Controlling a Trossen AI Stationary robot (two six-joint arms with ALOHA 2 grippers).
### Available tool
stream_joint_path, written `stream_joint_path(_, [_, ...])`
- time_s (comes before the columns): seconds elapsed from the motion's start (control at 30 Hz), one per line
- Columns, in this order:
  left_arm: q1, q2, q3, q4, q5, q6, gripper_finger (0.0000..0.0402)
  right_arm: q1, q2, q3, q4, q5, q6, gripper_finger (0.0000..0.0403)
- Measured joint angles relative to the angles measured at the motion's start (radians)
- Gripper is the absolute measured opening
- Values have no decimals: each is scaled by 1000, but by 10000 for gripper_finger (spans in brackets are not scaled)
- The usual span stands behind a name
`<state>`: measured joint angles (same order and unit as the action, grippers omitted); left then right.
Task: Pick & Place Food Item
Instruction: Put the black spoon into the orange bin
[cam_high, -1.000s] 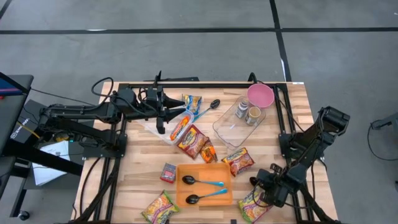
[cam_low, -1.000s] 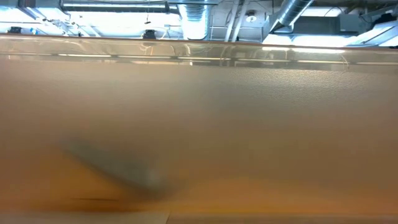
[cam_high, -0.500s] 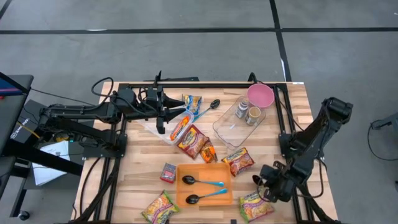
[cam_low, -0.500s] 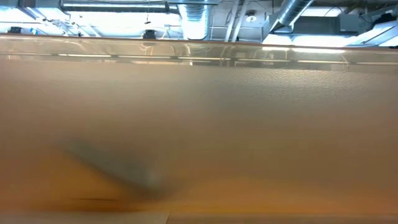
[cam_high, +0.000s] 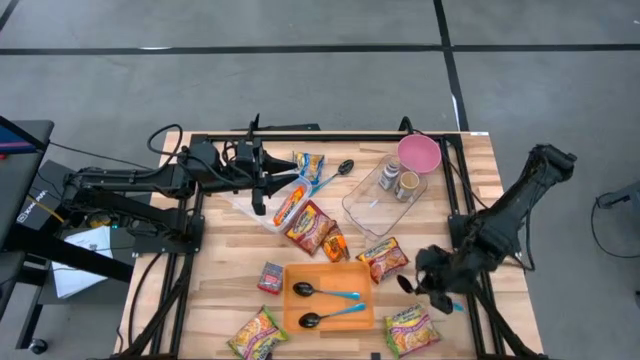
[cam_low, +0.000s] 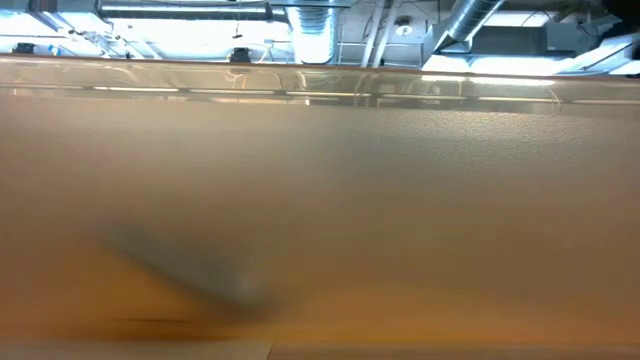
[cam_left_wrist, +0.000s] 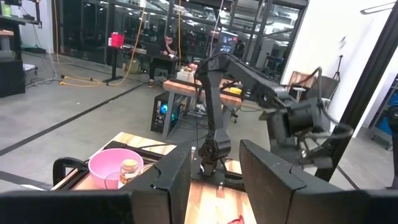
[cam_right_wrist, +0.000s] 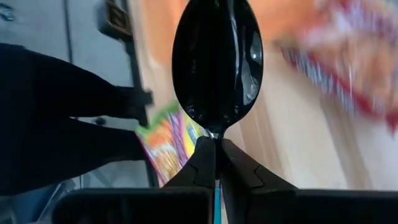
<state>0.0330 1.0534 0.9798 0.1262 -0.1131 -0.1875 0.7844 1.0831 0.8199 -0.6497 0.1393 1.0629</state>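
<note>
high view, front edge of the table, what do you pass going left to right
noodle packet → orange tray with two spoons → second noodle packet → right gripper holding a spoon

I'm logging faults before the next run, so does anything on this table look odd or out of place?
Two things. The low view is blanked by a tan blur, as if something sits against the lens. And though the task is food, the right pincer is shut on a black spoon, near the front right of the table.

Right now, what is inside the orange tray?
Two black-bowled spoons with blue handles lie in the orange tray. The tray floor around them is bare; nothing else shows inside.
</note>
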Motion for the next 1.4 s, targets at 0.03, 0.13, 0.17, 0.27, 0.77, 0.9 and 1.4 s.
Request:
stream_joint_path(0.03, [0,0,0,-4,0,0,131,-35,5,22,1,-22,-48,0])
stream_joint_path(0.13, [0,0,0,-24,0,0,131,-144,45,87,3,-98,-191,0])
stream_joint_path(0.17, [0,0,0,-30,0,0,131,-177,63,108,2,-121,-232,0])
stream_joint_path(0.27, [0,0,0,-43,1,0,131,-274,127,172,12,-179,-345,0])
stream_joint_path(0.77, [0,0,1,-61,5,1,131,-596,490,416,204,-488,-597,0])
stream_joint_path(0.9, [0,0,1,-91,4,24,131,-598,615,498,249,-538,-632,0])
stream_joint_path(1.4, [0,0,1,-138,0,26,131,-543,862,626,294,-661,-781,0])
